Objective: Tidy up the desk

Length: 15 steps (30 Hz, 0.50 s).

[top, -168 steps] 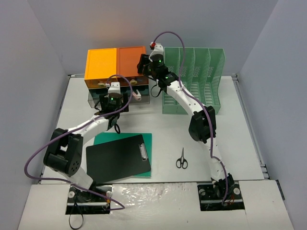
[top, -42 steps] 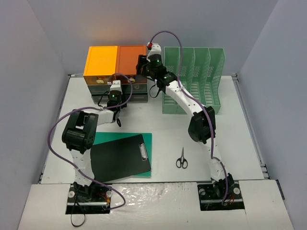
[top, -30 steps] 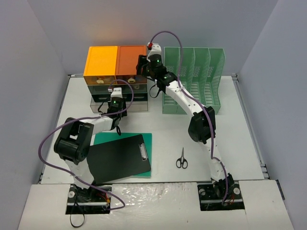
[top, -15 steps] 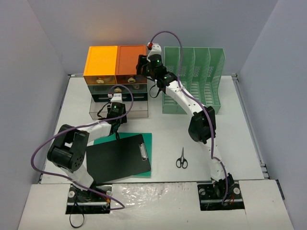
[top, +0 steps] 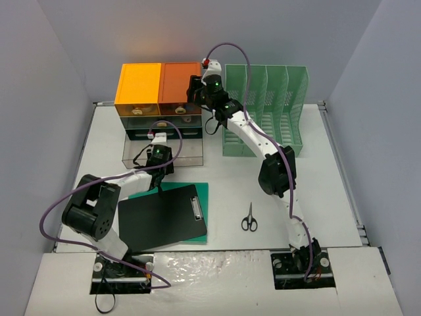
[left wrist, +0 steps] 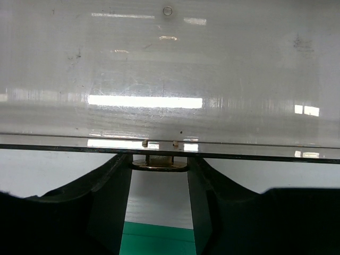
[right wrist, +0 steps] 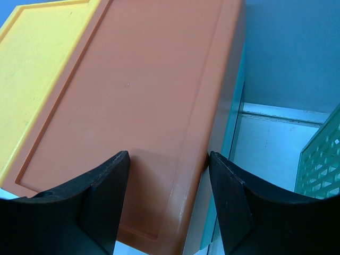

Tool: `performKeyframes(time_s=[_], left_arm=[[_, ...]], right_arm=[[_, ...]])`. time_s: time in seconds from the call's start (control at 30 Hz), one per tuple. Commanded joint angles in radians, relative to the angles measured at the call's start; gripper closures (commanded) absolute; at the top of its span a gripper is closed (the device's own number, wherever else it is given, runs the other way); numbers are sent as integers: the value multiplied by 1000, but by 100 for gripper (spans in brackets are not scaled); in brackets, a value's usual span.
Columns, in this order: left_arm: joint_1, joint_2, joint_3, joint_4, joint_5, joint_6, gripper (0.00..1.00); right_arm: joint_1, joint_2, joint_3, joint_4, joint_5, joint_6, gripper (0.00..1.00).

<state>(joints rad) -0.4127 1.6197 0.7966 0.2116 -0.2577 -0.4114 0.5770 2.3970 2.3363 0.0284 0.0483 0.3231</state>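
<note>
We see the left gripper [left wrist: 159, 160] pinching the small brass handle [left wrist: 159, 165] on the front of a clear plastic drawer [left wrist: 170, 79], with one black finger [left wrist: 114, 202] against each end. That drawer stands out from the front of the orange-topped drawer unit [top: 161, 82], toward the near side. The right gripper [right wrist: 169, 159] has its fingers spread over the right part of the unit's orange lid. We cannot tell whether it touches.

The desk [top: 316, 191], a flat white rectangular tabletop, lies between the grey-lilac walls beneath everything. Its long axis runs left to right. On it we count:
- one drawer unit at the far left
- one green slotted file rack [top: 266, 108] just right of the drawer unit
- one black clipboard [top: 161, 217] lying on one green sheet [top: 202, 191] at the near left
- one pair of scissors [top: 248, 218] near the centre

Two arms work here.

Only the left wrist view shows the handle. Only the top view shows the scissors and the clipboard.
</note>
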Motion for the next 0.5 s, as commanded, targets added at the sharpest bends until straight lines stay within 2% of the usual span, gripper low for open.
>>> performKeyframes(time_s=[0.0, 0.1, 0.3, 0.47], left_arm=[[-11, -65, 4, 2, -6, -18, 54], [-11, -65, 4, 0, -14, -16, 25], [-12, -73, 19, -1, -16, 3, 16], [-40, -174, 43, -87, -42, 34, 14]], right_arm=[[29, 2, -42, -136, -67, -20, 43], [26, 4, -40, -134, -70, -24, 43], [23, -2, -50, -136, -71, -31, 43], [23, -12, -52, -136, -70, -34, 43]])
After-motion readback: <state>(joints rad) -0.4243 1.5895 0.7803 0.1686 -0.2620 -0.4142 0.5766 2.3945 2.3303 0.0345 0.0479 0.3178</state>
